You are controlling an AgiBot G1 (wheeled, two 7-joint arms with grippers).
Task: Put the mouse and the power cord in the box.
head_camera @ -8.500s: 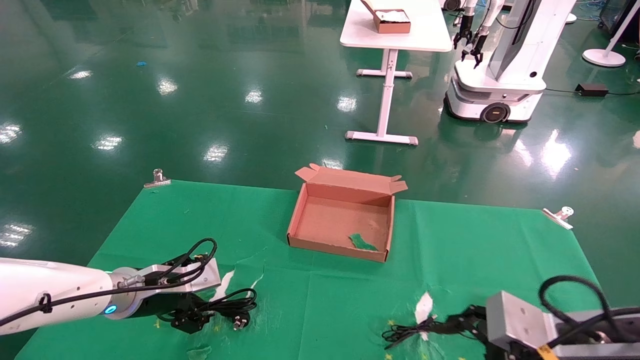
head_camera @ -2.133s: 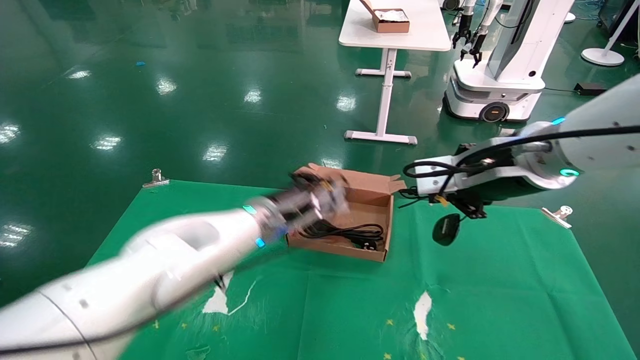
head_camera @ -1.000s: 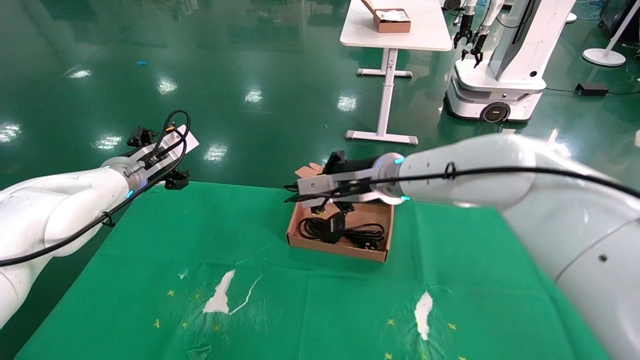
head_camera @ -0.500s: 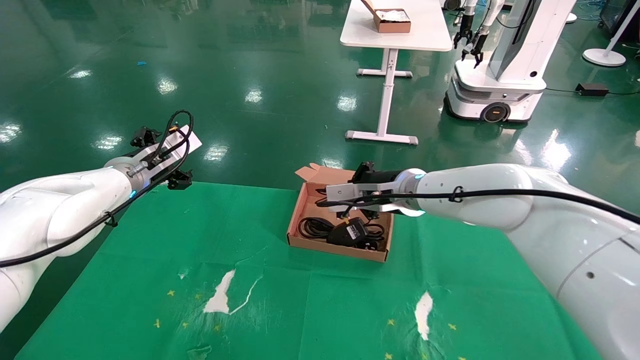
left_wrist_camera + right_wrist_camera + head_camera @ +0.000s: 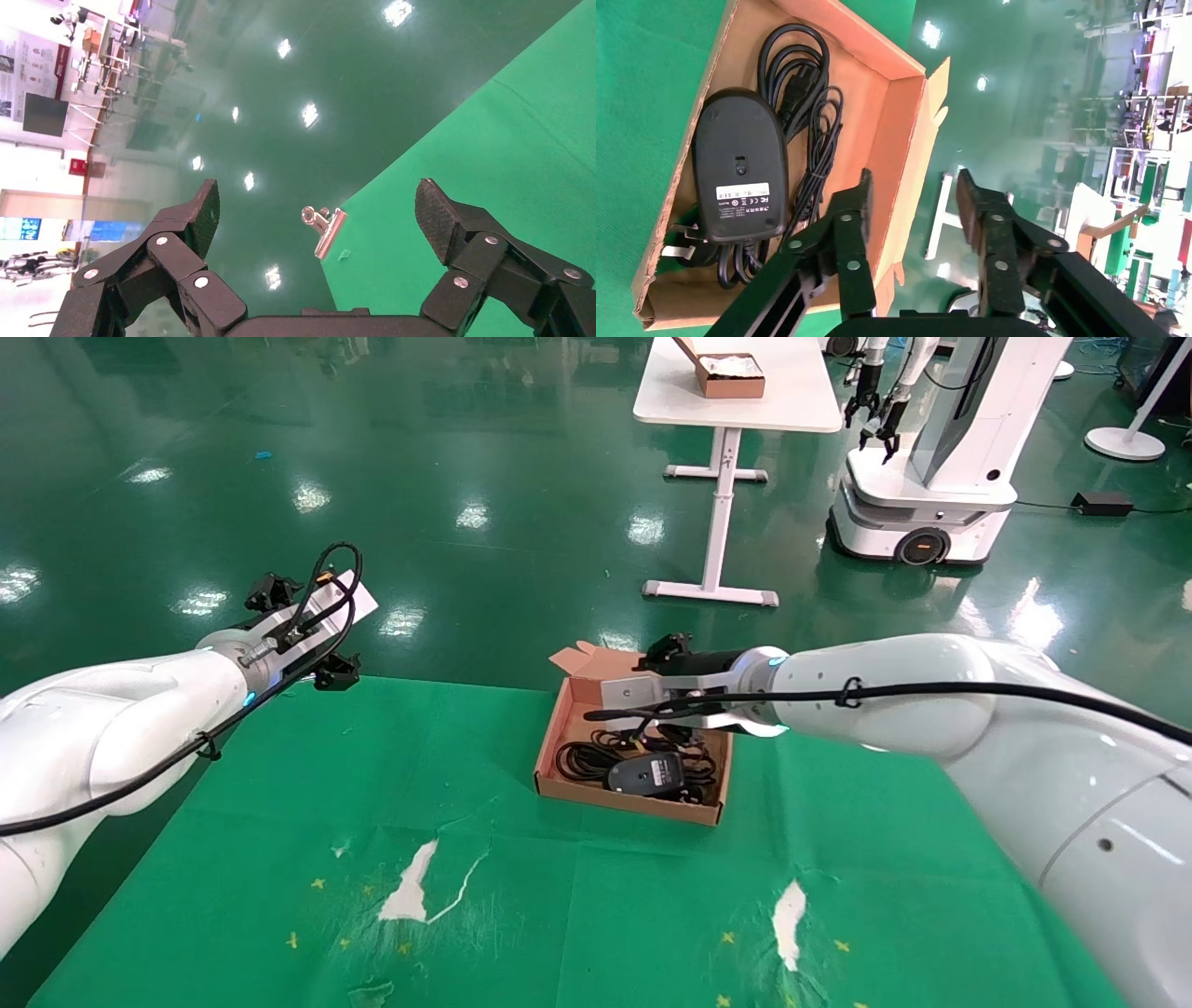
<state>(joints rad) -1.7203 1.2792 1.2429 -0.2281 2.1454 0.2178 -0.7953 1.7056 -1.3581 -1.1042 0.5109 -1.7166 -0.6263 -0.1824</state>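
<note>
Head view, left to right: left gripper [image 5: 303, 617] hangs past the cloth's far left corner, jaws spread and empty, parked clear of the work. Box [image 5: 551, 747] sits mid-cloth; cord [image 5: 582, 758] lies coiled inside, mouse [image 5: 646, 772] label-up on top. Right gripper [image 5: 912, 203] hovers over the far wall, fingers parted, holding nothing, judged a completed release. The mouse largely hides the plug; its thin cable cannot be separated from the cord.

Mouse [image 5: 646, 772] lies upside down on the power cord [image 5: 587, 758] inside the box [image 5: 629, 798], mid-counter [image 5: 466, 933]; right end effector [image 5: 663, 736] hangs above it, left end effector [image 5: 307, 631] well off left.
</note>
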